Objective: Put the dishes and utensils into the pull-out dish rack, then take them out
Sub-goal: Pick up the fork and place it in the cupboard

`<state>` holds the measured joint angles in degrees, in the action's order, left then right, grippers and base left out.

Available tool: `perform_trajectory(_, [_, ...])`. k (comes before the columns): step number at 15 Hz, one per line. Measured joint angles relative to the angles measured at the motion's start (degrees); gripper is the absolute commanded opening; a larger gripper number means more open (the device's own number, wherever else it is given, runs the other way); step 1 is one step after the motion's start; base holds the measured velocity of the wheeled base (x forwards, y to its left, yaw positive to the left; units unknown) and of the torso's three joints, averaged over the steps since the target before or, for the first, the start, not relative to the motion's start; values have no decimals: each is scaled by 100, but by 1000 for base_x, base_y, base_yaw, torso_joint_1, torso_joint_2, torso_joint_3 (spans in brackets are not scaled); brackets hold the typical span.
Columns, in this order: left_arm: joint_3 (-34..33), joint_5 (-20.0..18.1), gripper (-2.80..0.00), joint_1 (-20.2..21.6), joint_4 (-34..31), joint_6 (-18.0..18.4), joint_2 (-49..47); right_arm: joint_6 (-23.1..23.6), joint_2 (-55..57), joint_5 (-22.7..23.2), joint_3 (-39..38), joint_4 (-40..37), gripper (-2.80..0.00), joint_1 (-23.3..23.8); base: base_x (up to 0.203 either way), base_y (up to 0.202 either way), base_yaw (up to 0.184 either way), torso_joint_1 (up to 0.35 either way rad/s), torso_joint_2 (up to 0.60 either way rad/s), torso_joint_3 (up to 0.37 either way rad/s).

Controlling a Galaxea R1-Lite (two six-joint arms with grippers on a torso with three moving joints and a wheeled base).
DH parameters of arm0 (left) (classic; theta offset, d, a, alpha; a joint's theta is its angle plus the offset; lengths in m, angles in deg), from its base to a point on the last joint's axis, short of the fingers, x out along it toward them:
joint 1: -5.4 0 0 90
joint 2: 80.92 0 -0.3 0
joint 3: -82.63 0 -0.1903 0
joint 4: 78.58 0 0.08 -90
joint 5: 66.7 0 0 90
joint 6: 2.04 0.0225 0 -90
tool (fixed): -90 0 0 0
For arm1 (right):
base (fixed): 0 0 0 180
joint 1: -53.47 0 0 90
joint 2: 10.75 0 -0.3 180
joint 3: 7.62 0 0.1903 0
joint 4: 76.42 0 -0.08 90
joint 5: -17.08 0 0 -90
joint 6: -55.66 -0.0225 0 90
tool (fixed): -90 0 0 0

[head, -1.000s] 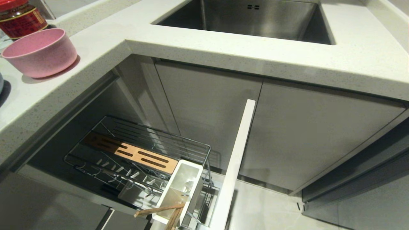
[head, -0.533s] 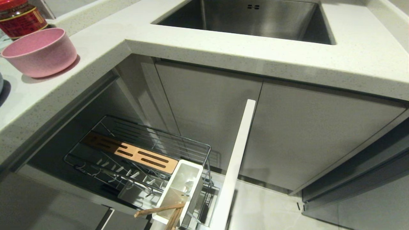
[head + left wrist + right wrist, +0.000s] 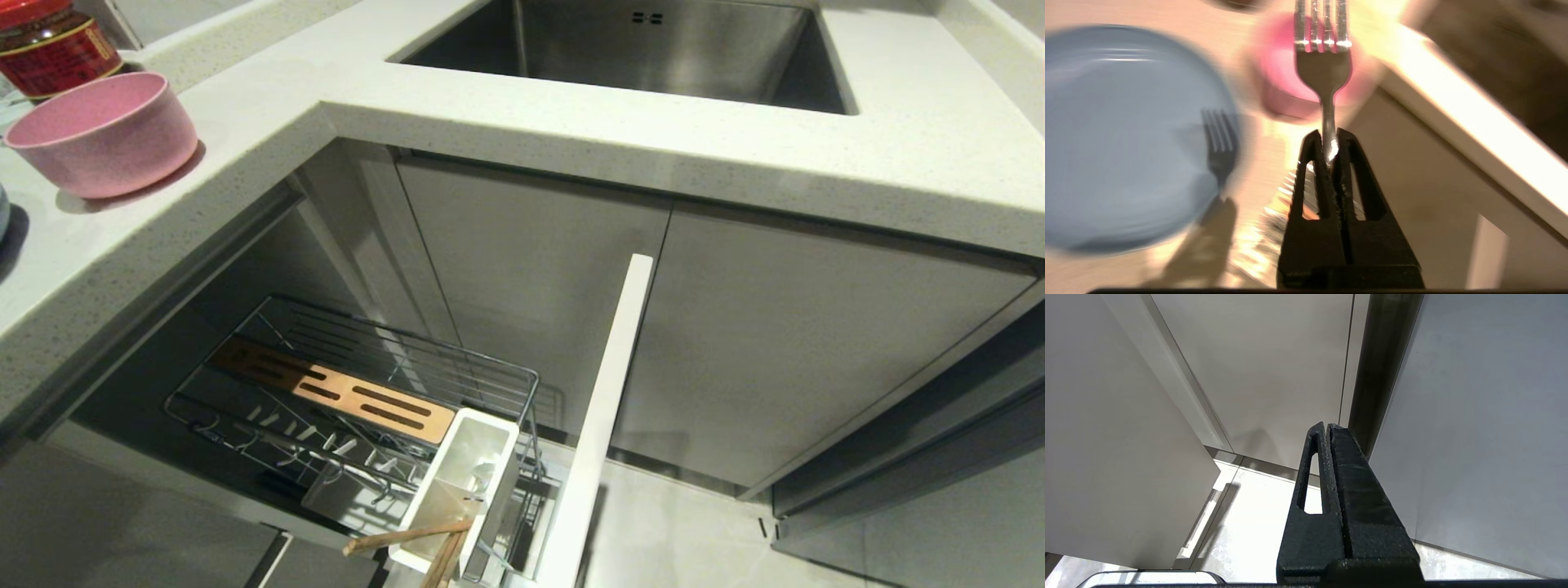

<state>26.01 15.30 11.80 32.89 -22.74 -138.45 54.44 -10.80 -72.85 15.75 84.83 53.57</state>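
Left gripper [image 3: 1329,136] clenched on a fork [image 3: 1324,61], tines at twelve o'clock over a pink bowl [image 3: 1286,87], blue plate [image 3: 1126,134] at nine o'clock. Chopsticks [image 3: 408,539] lean in the pulled-out rack's [image 3: 498,377] white holder [image 3: 457,490]. Right gripper [image 3: 1327,426] pressed shut, holding nothing, facing cabinet doors [image 3: 1257,367].

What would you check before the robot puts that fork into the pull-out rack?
1. Fork gripped: ok, the left hand is shut on its handle, prongs pointing away.
2. Rack pulled out: ok, its front panel stands clear of the cabinet.
3. White holder has room: ok, only chopsticks lean in one end.
4. Left hand lined up over the holder: cannot tell, it is outside the head view.
5. Right hand out of the way: ok, shut, facing cabinet doors.
6. Bowl and plate loaded: not ok, both on the counter.
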Motion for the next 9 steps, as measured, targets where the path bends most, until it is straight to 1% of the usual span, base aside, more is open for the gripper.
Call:
perform_trajectory(2, [95,-1143,-280,-417,-47,12,-32,1,0,0,0,0,-280,0,0,0,0,0,0,0])
perform_trajectory(4, [109,-2247,-280,-668,-239,16,-160,2,0,0,0,0,-280,0,0,0,0,0,0,0])
perform_trajectory(5, [19,-2745,-280,-782,-443,17,-255,2,0,0,0,0,-280,0,0,0,0,0,0,0])
perform_trajectory(6, [-105,-3077,-280,-909,-610,23,-378,2,0,0,0,0,-280,0,0,0,0,0,0,0])
perform_trajectory(7, [-196,-3196,-280,-1054,-679,67,-529,2,0,0,0,0,-280,0,0,0,0,0,0,0])
perform_trajectory(8, [-282,-3198,-280,-1213,-762,158,-699,2,0,0,0,-2,-280,0,0,0,0,0,0,0])
perform_trajectory(9, [-346,-3109,-280,-1353,-849,246,-900,2,0,0,0,-2,-280,0,0,0,0,0,0,0])
